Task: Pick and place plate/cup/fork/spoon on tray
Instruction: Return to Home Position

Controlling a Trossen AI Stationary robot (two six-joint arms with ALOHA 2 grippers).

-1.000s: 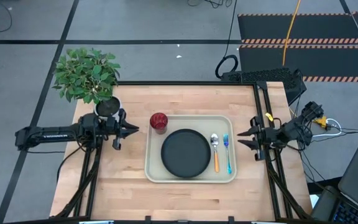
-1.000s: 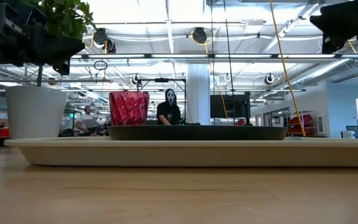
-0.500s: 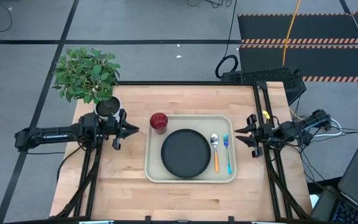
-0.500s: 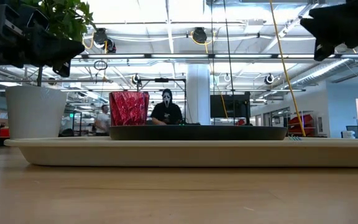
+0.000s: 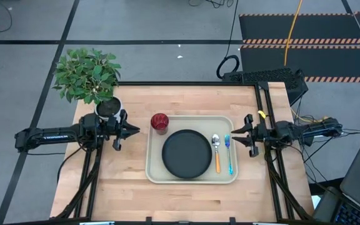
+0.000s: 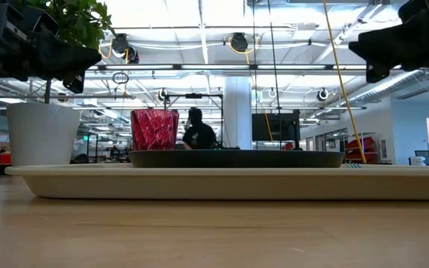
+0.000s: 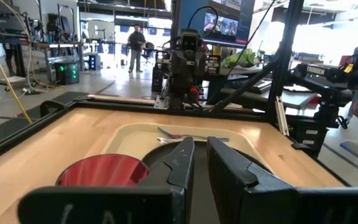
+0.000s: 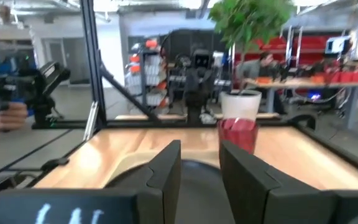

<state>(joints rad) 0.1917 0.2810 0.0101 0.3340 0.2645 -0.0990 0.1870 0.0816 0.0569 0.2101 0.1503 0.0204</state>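
Beige tray [image 5: 192, 180] lies between left hand [image 5: 134, 130] and right hand [image 5: 237, 135], touching neither.

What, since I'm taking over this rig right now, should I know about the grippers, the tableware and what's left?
Left gripper: open, empty, above the table left of the tray, near the cup but apart from it.
Right gripper: open, empty, at the tray's right edge, beside the fork.
On the tray: plate in the middle, spoon and fork side by side right of it, cup in the far left corner.
Done: all four pieces look placed.
Left: only parking the arms at home; nothing to pick up.
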